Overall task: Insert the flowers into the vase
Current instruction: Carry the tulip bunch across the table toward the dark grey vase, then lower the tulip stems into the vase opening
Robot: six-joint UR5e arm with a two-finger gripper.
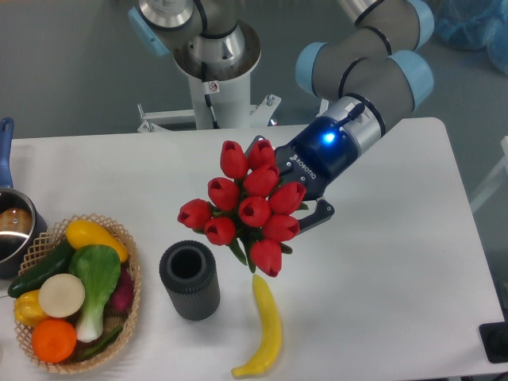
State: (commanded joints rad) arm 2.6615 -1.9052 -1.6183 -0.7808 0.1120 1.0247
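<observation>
The flowers [248, 205], a bunch of red tulips with green leaves, hang in the air above the table's middle. My gripper [287, 213] is shut on their stems, mostly hidden behind the blooms; one dark finger [320, 214] shows at the right. The vase [190, 279], a dark grey ribbed cylinder with an open round top, stands upright on the table below and to the left of the bunch. The lowest bloom is a short way right of the vase's rim and apart from it.
A yellow banana [265, 329] lies right of the vase near the front edge. A wicker basket [128, 305] of vegetables and fruit sits at the left. A pot [14, 230] with a blue handle is at the far left edge. The arm's base [214, 55] stands behind the table.
</observation>
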